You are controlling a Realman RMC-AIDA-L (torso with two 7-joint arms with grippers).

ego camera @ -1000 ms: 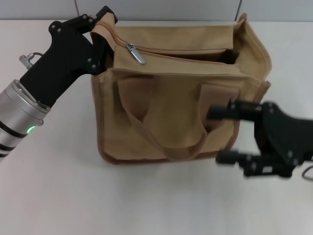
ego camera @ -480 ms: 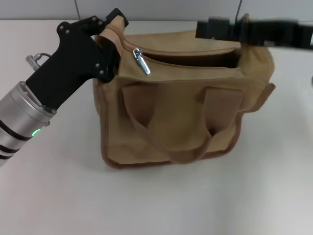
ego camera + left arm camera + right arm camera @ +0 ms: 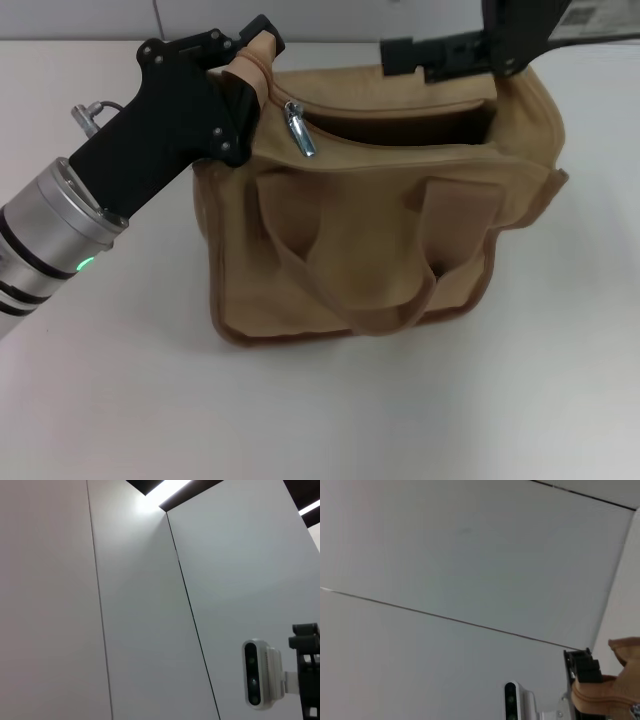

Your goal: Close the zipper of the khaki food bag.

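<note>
The boxy tan canvas food bag with brown piping and two wide looped handles (image 3: 370,230) stood on the plain white counter (image 3: 120,400), its top open along the far side, with pale wall panels behind the counter. The tan zipper strip with its shiny silver slider and dangling pull tab (image 3: 299,129) sat at the bag's left end of the opening, just beside the left tool (image 3: 252,55), whose black fingers were clamped on the tan fabric tab at the bag's upper left corner. The right tool (image 3: 440,55) hung over the far right rim of the bag, its black fingers pointing left across the opening; its body was cut off by the upper edge of the head view, and I could not tell whether its fingers were apart or together. The left wrist view showed only wall panels and a small camera module; the right wrist view caught a bit of the pinched tan tab at its edge.
</note>
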